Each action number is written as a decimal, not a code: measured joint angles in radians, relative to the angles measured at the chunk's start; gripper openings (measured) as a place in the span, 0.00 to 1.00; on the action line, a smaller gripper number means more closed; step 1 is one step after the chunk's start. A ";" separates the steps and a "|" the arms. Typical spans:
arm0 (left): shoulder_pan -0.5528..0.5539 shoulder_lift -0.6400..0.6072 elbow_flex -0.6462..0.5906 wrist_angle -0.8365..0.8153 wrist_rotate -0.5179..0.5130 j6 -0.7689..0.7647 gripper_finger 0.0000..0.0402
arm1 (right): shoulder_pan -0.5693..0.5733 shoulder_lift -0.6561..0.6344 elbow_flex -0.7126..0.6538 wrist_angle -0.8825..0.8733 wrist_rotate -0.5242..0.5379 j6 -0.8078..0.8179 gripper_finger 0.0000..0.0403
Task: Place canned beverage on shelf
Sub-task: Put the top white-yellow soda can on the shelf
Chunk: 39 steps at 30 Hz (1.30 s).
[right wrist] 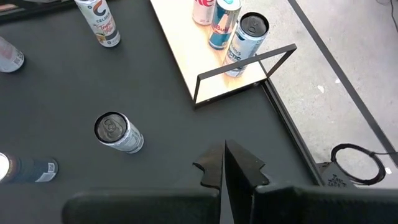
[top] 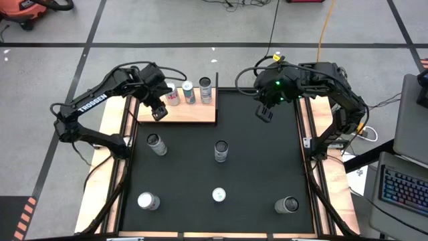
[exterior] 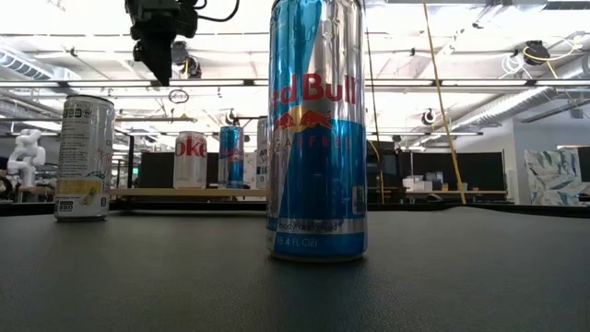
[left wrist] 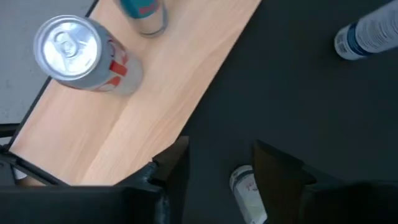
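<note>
Light-wood shelf (top: 194, 112), glossy metal cans (exterior: 316, 129), matt mat (top: 254, 167)

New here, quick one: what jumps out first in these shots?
Three cans stand in a row on the wooden shelf at the far edge of the black mat. The left gripper hovers open over the shelf's near edge beside them, holding nothing. In the low view a tall blue-and-silver can stands large near the middle. The right gripper hangs shut over the mat's far right.

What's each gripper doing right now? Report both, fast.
Left gripper: open, empty, above the shelf edge.
Right gripper: shut, holding nothing, over the black mat.
</note>
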 joint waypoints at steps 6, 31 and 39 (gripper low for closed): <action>-0.028 0.000 0.000 0.001 -0.006 -0.048 0.52 | 0.000 0.000 0.000 0.000 0.000 -0.004 0.00; -0.267 0.000 0.000 -0.198 -0.077 -0.310 0.65 | 0.000 0.000 0.000 0.000 0.000 0.022 0.00; -0.393 0.000 0.000 -0.199 -0.125 -0.439 0.65 | 0.000 0.000 0.000 0.000 0.000 0.023 0.00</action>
